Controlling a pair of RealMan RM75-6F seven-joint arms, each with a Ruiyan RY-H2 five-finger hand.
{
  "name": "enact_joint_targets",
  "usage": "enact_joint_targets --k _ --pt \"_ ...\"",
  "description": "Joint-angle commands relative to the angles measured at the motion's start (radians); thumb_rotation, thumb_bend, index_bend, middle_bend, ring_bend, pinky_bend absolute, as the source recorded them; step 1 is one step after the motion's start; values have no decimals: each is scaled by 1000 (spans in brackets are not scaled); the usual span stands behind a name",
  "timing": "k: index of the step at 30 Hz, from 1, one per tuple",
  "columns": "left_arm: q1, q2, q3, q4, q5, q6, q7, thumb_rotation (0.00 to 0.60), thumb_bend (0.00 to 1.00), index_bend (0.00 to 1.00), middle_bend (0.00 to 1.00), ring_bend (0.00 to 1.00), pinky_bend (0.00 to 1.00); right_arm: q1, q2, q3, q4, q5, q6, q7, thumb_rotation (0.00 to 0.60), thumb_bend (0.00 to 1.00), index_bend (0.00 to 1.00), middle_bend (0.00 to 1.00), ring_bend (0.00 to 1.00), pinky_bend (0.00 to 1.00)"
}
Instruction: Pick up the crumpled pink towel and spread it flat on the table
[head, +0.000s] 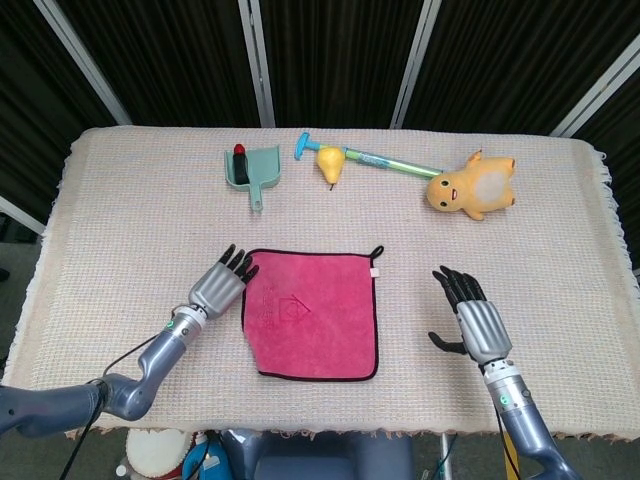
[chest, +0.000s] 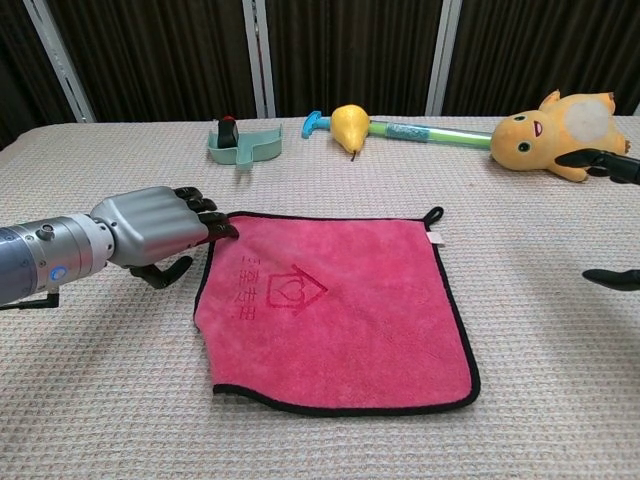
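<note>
Left robot hand (chest: 160, 228) touching pink towel (chest: 335, 305)

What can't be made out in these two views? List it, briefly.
- Right hand: chest view's right edge cuts off all but its fingertips.
- Left hand: whether its fingers press the pink towel or merely touch it.
- Red item in the green dustpan: too small in both views.

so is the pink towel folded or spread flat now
Spread flat: the pink towel lies open as a square, its black edging visible all round except at the lower left, where it's tucked under. The left hand touches one corner.
</note>
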Motion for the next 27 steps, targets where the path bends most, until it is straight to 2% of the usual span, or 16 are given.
enact_joint_targets --k 1,4,10,20,27 --pt "1 3 2 1 -3 2 -5 600 673 60 48 0 6 0 1 0 -3 -2 1 -4 600 278 0 0 0 0" --pt "2 5 4 -2 -1 8 -12 600 670 56 46 0 6 -1 1 -2 -7 -2 3 -9 600 277 0 0 0 0" --pt "8 13 9 -15 7 25 -23 600 596 6 24 0 6 -3 1 -5 -14 -4 6 -16 600 277 0 0 0 0" --pt "25 57 4 -56 35 64 -74 600 305 0 4 0 6 -5 1 -8 -29 -8 9 -27 600 278 0 0 0 0" --pt "37 96 23 -78 79 86 -87 600 284 0 0 0 6 -4 -4 -14 -44 -13 9 -45 600 278 0 0 0 0"
